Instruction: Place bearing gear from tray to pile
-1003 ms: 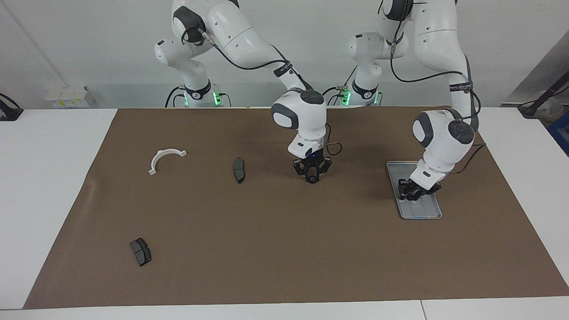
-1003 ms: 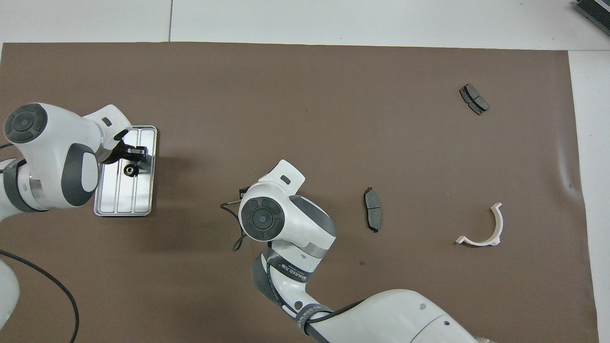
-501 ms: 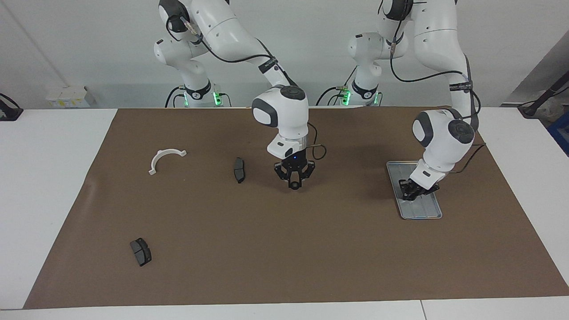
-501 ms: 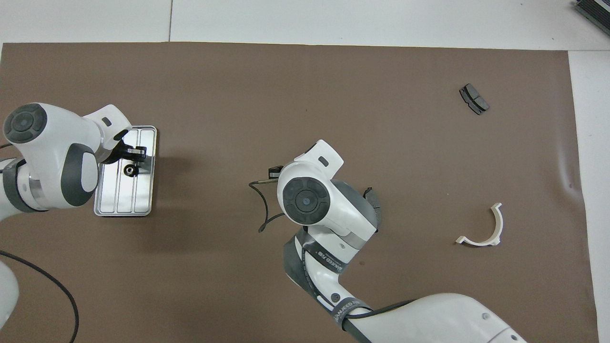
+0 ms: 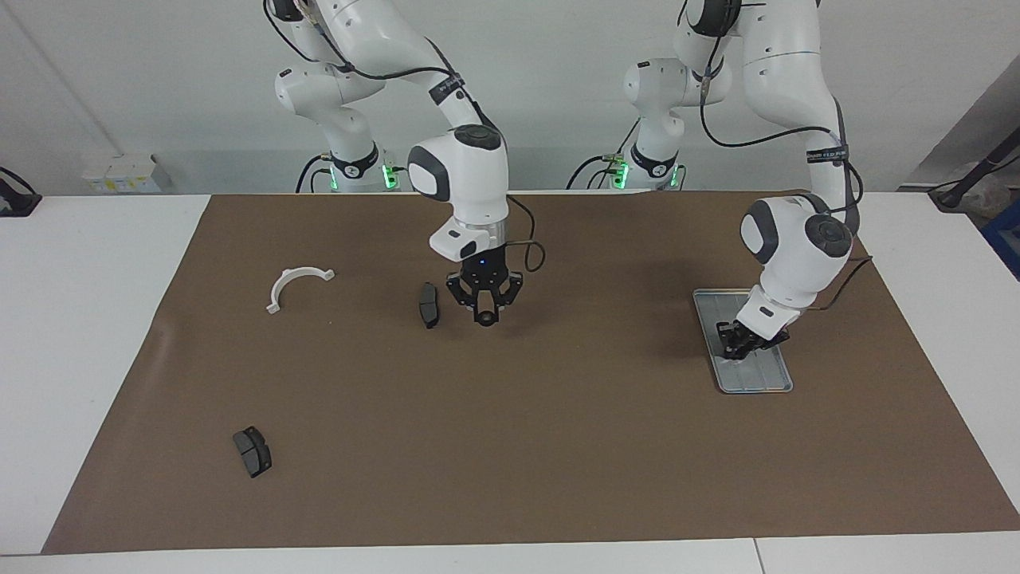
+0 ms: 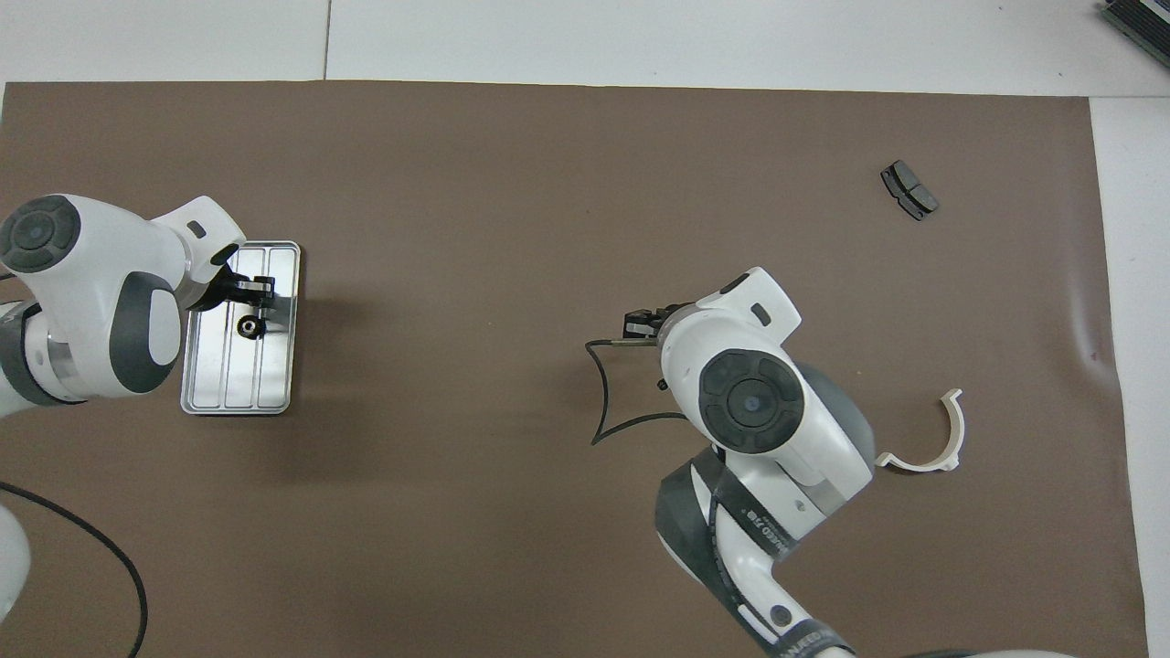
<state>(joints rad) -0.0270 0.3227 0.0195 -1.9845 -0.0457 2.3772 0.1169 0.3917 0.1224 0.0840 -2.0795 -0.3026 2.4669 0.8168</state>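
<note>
Beside brake pad (image 5: 429,304) now — right hand (image 5: 485,316), gear (image 5: 485,317) aloft

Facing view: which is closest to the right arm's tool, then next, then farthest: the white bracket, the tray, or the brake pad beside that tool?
1. Brake pad, right beside the right tool.
2. White bracket, toward the right arm's end.
3. Tray, toward the left arm's end.

No legible text, numbers or signs. Printing on the dark arm bands (image 6: 768,539) cannot be read.
</note>
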